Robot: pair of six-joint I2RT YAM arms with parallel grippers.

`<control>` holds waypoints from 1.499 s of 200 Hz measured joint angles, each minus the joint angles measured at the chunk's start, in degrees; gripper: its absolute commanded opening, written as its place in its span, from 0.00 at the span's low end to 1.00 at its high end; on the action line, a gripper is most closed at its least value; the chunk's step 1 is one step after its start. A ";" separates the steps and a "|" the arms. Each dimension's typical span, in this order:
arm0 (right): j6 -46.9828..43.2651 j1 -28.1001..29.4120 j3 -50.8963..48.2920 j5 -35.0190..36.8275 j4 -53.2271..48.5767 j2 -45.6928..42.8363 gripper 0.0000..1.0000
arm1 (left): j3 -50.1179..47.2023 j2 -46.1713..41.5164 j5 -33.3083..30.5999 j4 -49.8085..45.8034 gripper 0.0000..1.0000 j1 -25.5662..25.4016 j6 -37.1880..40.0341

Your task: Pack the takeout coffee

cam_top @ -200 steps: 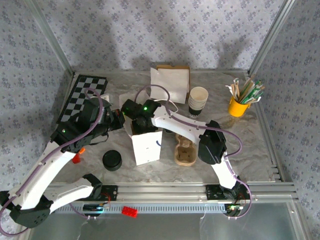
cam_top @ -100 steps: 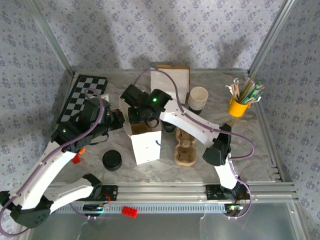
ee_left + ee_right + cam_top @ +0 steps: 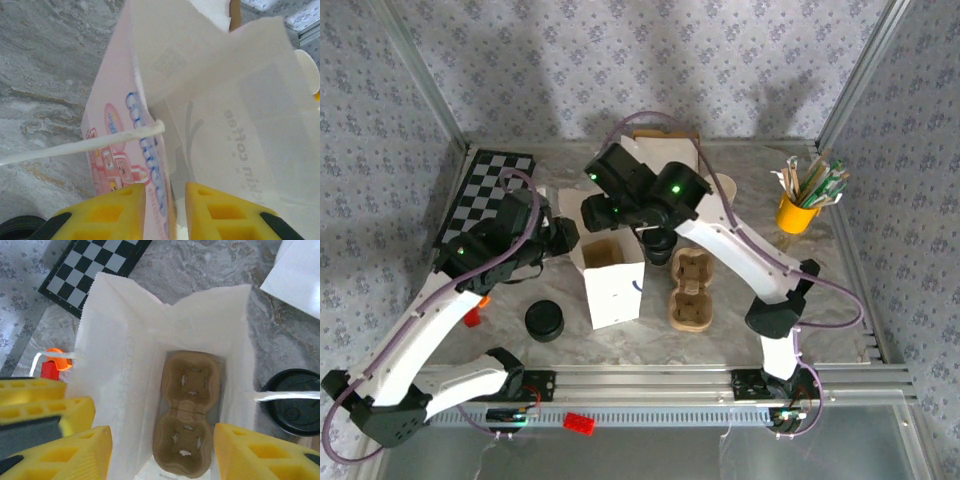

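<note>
The white paper bag stands open at the table's middle, and a brown cup carrier lies flat on its bottom. The takeout coffee stands on the table just right of the bag; its black lid shows past the bag's right wall. My right gripper hovers open above the bag's mouth, holding nothing. My left gripper is at the bag's left wall. Its jaws stand slightly apart, with the wall's printed edge between them but not pinched.
A second brown carrier lies right of the bag. A squat stack of black lids sits front left, lidless cups at the back. A yellow cup of stirrers is at the right and a checkerboard back left.
My right gripper has risen out of the bag and drawn back, its jaws widening. My left gripper's jaws have parted from the bag wall.
</note>
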 measured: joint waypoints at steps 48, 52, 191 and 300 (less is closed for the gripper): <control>-3.26 -3.52 -3.87 0.15 -1.09 -8.37 0.61 | 0.55 1.81 -0.07 0.63 0.05 2.75 1.53; -3.43 -3.87 -4.42 0.15 -1.22 -9.16 0.61 | 0.55 1.84 -0.07 0.72 0.04 3.08 1.70; -14.19 -18.16 -39.60 -9.81 4.61 -22.47 0.82 | 0.66 6.86 3.37 8.90 0.27 14.14 5.44; 9.64 -17.53 -44.28 -5.07 12.04 -13.73 0.85 | 5.14 8.20 5.84 2.54 0.24 15.54 6.91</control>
